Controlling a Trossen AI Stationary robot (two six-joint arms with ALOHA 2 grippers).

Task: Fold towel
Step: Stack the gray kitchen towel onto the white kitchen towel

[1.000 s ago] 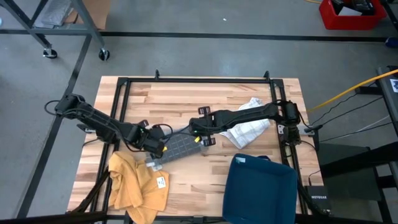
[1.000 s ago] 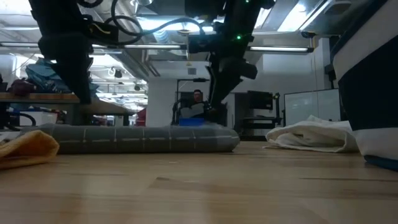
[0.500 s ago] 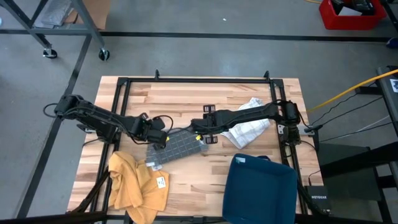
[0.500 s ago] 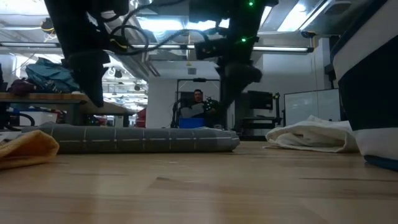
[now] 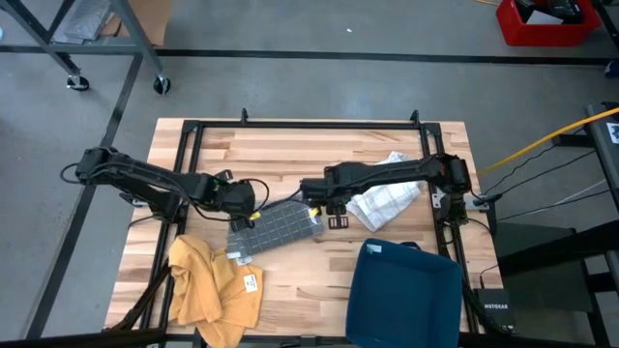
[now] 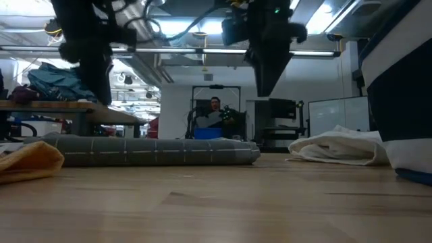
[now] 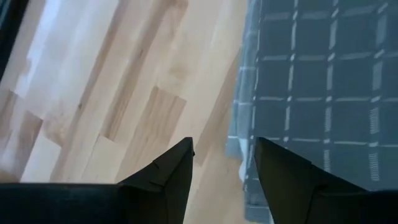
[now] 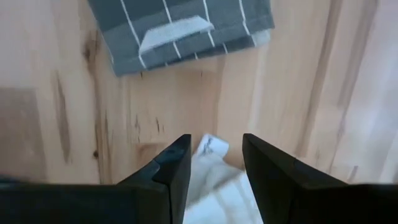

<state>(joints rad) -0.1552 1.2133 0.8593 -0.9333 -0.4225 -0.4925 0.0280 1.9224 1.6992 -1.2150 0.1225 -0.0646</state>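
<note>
A grey checked towel (image 5: 276, 229) lies folded into a flat oblong on the wooden table (image 5: 319, 155), near its middle. In the low view it is a low flat pad (image 6: 152, 150). My left gripper (image 5: 251, 213) hovers open just past the towel's left end, and the left wrist view shows the towel's edge (image 7: 311, 93) beside the open fingers (image 7: 221, 168). My right gripper (image 5: 329, 211) hangs open above the table by the towel's right end, pointing down. The right wrist view has the towel's corner (image 8: 180, 31) ahead of the fingers (image 8: 216, 165). In the low view both grippers are well above the towel.
A crumpled white cloth (image 5: 387, 198) lies right of the grey towel, under the right arm. A yellow cloth (image 5: 208, 280) is heaped at the near left. A dark blue bin (image 5: 401, 295) stands at the near right edge. A black frame borders the table.
Both grippers have risen from the grey towel's ends. The left one has gone toward the table's far edge, the right one up and a little toward the right edge. The towel lies flat where it was.
</note>
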